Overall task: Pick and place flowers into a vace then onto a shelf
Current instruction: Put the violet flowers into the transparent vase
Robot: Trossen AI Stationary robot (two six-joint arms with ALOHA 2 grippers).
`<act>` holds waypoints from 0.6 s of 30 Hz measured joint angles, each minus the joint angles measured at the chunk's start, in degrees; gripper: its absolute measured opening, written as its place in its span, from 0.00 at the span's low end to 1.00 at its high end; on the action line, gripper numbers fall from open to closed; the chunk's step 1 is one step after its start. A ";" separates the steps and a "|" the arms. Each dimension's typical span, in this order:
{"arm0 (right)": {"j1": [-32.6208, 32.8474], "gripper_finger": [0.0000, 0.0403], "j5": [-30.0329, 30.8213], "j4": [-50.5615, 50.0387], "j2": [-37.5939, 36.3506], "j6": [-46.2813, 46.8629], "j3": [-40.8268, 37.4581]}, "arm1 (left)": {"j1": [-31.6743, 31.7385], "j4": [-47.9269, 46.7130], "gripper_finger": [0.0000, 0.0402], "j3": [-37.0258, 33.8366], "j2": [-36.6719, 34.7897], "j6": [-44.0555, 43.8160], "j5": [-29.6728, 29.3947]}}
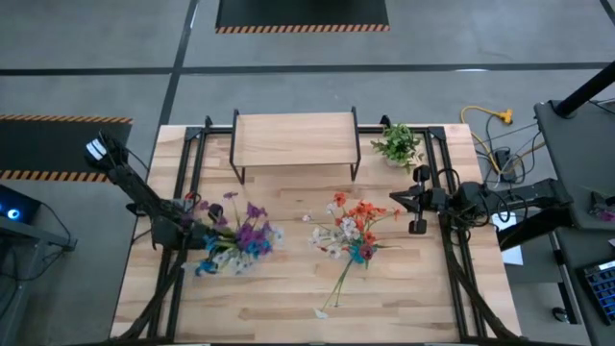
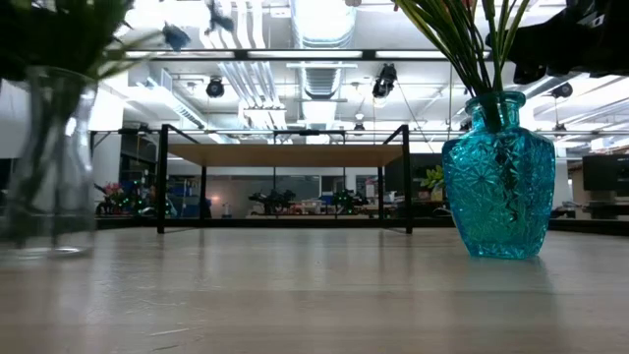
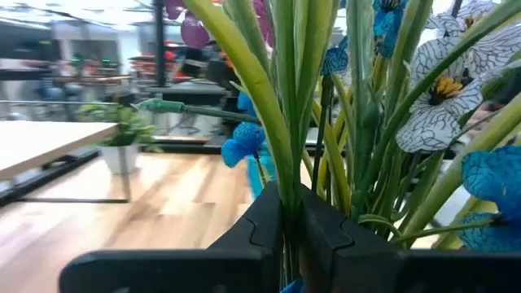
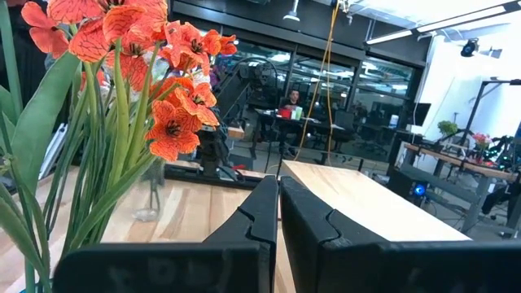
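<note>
No brand, label or writing could be read anywhere. The counter (image 1: 288,288) was pale wood plank on a black metal frame. The shelf (image 1: 294,139), a light wood plank top on thin black legs, stood at the counter's far edge, and every place below is given from it.

Toward the near left of the shelf, a bunch of flowers (image 1: 240,238) with purple, blue and white blooms stood in a clear glass vase (image 2: 47,162), smooth and bottle-shaped. The left tool (image 3: 293,213) was pressed together, pinching several green stems of that bunch between its dark fingers.

Toward the near right of the shelf, a second bunch (image 1: 352,231) with orange-red and white blooms stood in a teal glass vase (image 2: 498,182), bulbous and cut with a starburst pattern. One long stem (image 1: 334,291) leaned out over the counter on the near side.

The right tool (image 4: 278,213) was pressed together and empty, hanging right of the shelf, beside the orange-red blooms. A small bushy green plant (image 1: 398,144) stood just right of the shelf.
</note>
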 joint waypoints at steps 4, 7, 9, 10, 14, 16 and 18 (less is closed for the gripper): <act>0.00 0.02 -0.02 -0.01 0.00 0.00 0.00 | 3.18 0.02 0.01 -0.11 0.00 0.18 0.02; 0.00 0.02 -0.02 -0.01 0.00 0.00 0.00 | 5.11 0.02 0.01 -0.13 0.00 0.37 0.04; 0.00 0.02 -0.01 -0.01 -0.01 0.00 0.00 | 5.43 0.00 0.01 -0.13 0.00 0.33 -0.03; 0.00 0.02 -0.01 -0.01 -0.01 0.00 0.00 | 5.44 0.00 0.02 -0.13 0.00 0.23 0.01; 0.00 0.02 0.00 -0.01 -0.01 0.00 0.00 | 5.44 0.00 0.08 -0.13 0.00 0.17 0.04; 0.00 0.02 0.00 -0.03 0.00 0.00 0.00 | 5.44 0.00 0.13 -0.13 0.00 0.04 0.04; 0.00 0.02 -0.01 -0.03 0.00 0.00 0.00 | 5.44 -0.14 0.20 0.18 0.00 0.01 0.03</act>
